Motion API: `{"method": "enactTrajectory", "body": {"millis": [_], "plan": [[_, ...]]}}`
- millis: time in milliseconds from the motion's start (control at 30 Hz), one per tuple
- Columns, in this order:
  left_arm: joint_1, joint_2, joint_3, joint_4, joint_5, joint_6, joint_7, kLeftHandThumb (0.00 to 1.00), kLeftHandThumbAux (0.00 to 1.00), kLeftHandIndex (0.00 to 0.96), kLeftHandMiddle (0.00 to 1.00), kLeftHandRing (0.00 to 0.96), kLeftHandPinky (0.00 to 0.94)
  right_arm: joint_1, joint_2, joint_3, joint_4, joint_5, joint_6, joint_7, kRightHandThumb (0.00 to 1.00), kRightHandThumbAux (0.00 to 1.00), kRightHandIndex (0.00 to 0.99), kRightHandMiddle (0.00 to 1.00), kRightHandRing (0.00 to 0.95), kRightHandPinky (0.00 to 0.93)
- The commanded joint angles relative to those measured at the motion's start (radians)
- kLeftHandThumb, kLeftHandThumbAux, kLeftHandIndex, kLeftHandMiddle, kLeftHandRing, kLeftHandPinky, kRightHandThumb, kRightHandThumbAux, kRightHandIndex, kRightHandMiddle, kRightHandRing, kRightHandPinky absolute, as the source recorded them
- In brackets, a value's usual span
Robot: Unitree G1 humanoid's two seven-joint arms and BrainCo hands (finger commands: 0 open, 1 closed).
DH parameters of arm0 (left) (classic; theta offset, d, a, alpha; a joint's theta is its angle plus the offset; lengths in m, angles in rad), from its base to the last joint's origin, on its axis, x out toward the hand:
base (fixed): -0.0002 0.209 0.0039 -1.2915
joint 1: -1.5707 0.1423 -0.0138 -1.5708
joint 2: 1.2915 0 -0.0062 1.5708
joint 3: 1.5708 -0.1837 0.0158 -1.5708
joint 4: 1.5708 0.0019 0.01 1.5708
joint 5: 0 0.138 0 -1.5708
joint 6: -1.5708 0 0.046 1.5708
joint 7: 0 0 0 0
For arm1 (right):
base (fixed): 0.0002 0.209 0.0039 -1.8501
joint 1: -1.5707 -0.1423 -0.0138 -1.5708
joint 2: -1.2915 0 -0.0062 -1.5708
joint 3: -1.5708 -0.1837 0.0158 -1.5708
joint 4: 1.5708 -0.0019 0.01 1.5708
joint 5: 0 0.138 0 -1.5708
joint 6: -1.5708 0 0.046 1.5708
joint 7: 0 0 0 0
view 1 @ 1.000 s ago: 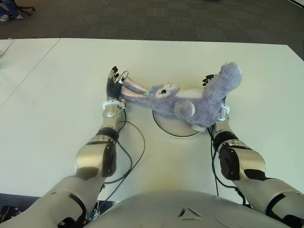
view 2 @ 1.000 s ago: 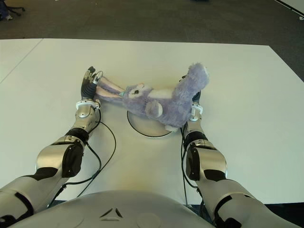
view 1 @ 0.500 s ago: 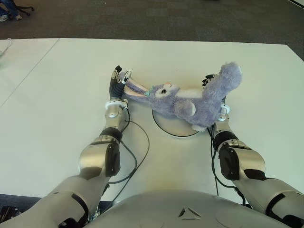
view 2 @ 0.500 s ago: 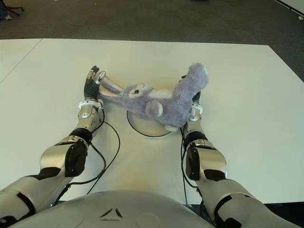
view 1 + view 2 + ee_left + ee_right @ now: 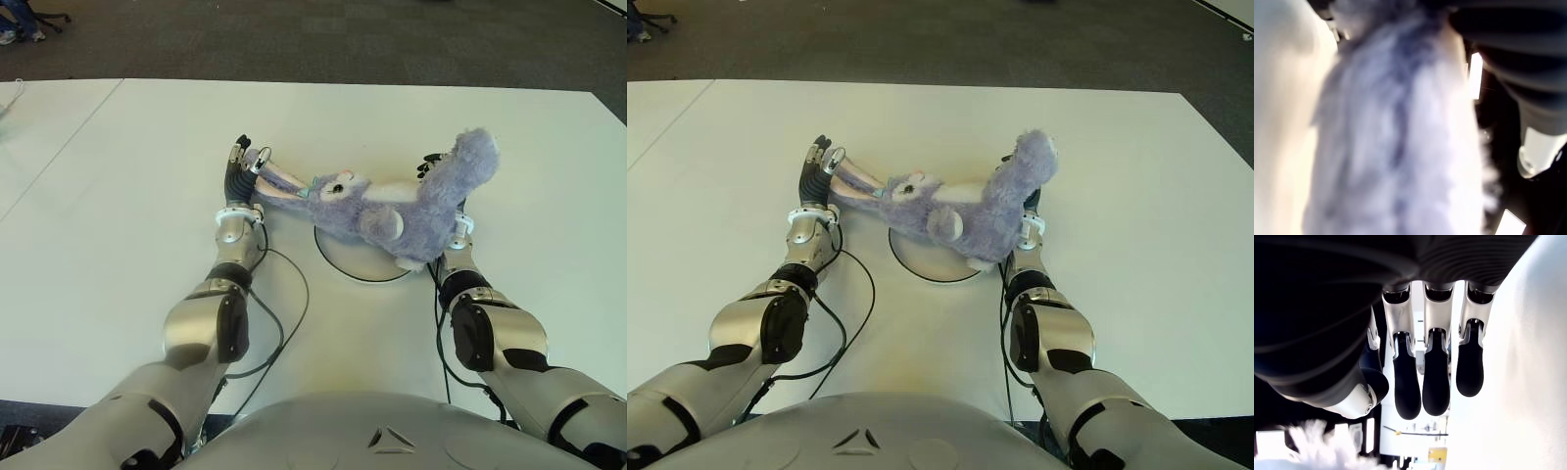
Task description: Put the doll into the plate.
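Left hand [image 5: 241,174] shifted inward since a second ago, fingers open at ears of doll [image 5: 392,210]; right hand [image 5: 438,186] behind doll, fingers extended, holding nothing. Doll lying across plate [image 5: 345,255], head overhanging rim: placement nearly complete, doll released

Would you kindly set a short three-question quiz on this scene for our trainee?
1. True or false: the doll lies wholly clear of the plate.
2. Which hand is at the doll's ears? A. left hand B. right hand
3. What does the right hand hold?

Key: 1. False, its body lies across the plate. 2. A. 3. Nothing; its fingers are straight.
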Motion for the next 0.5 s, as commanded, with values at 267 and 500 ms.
{"method": "enactTrajectory", "body": {"millis": [267,500], "plan": [[0.173,-0.053,0.007,0.110,-0.004,0.153,0.001,0.000,0.640,0.000,0.002,0.000,0.013,0.247,0.076,-0.018,0.139,0.018,0.050,0.002,0.674,0.734,0.417,0.534,0.538,0.526],[0.172,-0.051,0.004,0.110,-0.002,0.159,0.009,0.000,0.637,0.000,0.003,0.000,0.016,0.246,0.076,-0.009,0.140,0.009,0.051,-0.017,0.669,0.738,0.411,0.511,0.520,0.467]]}}
